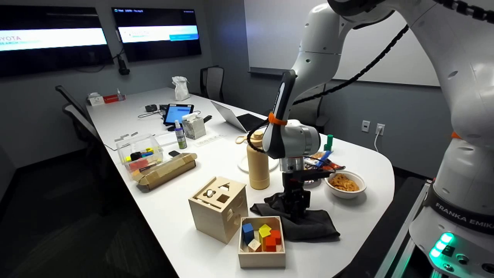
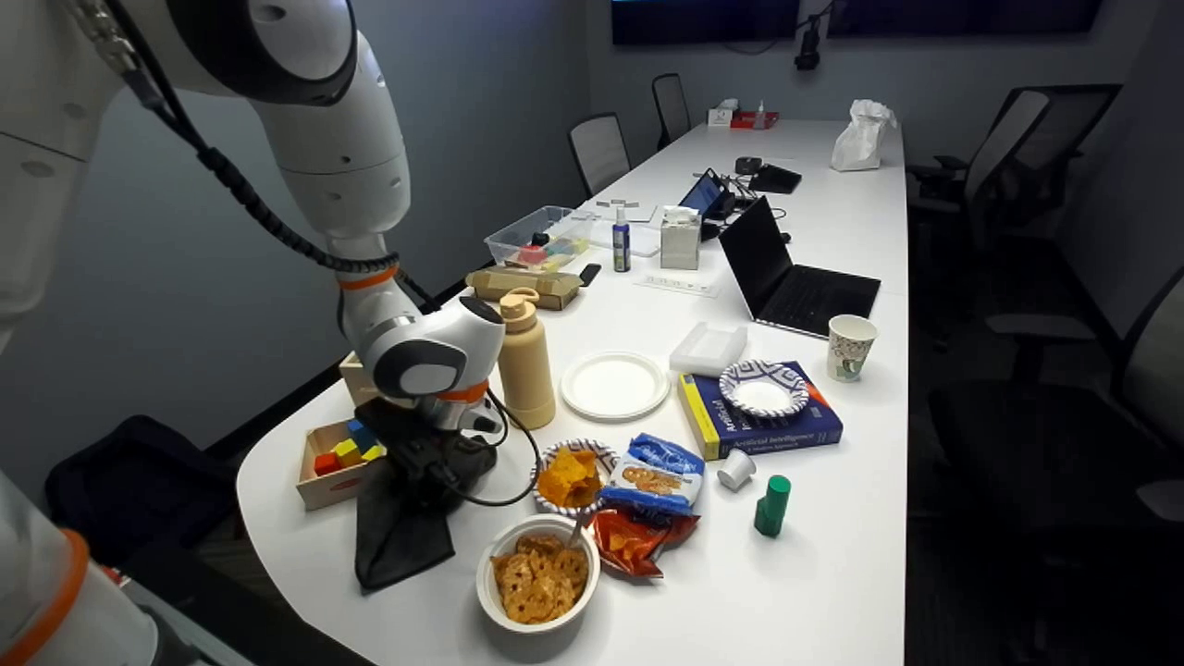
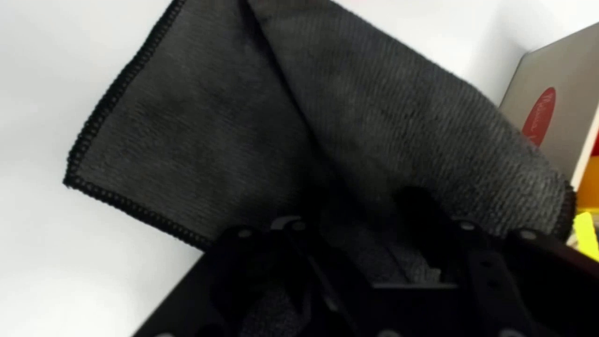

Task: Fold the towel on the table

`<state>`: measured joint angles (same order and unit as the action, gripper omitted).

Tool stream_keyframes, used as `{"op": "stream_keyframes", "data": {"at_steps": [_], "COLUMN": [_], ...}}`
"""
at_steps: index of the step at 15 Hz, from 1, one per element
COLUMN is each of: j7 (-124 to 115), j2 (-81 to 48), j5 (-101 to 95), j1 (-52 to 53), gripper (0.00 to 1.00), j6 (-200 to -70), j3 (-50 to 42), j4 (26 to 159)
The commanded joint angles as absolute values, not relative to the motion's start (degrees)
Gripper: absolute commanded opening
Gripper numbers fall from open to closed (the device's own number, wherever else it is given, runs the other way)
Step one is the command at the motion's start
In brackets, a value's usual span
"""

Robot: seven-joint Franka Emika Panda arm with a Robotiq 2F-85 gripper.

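Observation:
The dark grey towel (image 1: 314, 227) lies on the white table, wrinkled and partly doubled over. It also shows in an exterior view (image 2: 398, 541), with the arm hiding part of it. In the wrist view the towel (image 3: 187, 140) has a flat corner at the left and a raised fold line running down the middle. My gripper (image 1: 296, 214) points down at the middle of the towel. In the wrist view its fingers (image 3: 355, 206) are dark and stand apart, with towel visible between them. Whether the fingertips touch the cloth is too dark to tell.
A small wooden box of coloured blocks (image 1: 261, 260) stands against the towel's edge. Close by are a wooden shape-sorter cube (image 1: 218, 208), a tan bottle (image 1: 258, 166) and a bowl of pretzels (image 2: 538, 573). Snack bags (image 2: 652, 476) and a white plate (image 2: 615, 386) lie further off.

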<state>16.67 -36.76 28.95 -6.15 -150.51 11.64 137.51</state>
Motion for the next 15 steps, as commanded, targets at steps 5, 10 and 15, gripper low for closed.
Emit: {"op": "stream_keyframes", "data": {"at_steps": [5, 10, 15], "j7": [17.52, 15.98, 14.22], "j2": [-35.21, -26.26, -12.90], "j5": [29.46, 30.78, 33.25], "j1": [-10.92, -12.19, -10.64], "gripper": [0.00, 0.01, 0.01], "j6": [-151.29, -149.87, -147.63], "j3": [15.22, 17.45, 17.55], "j4": [138.49, 144.14, 152.12]}}
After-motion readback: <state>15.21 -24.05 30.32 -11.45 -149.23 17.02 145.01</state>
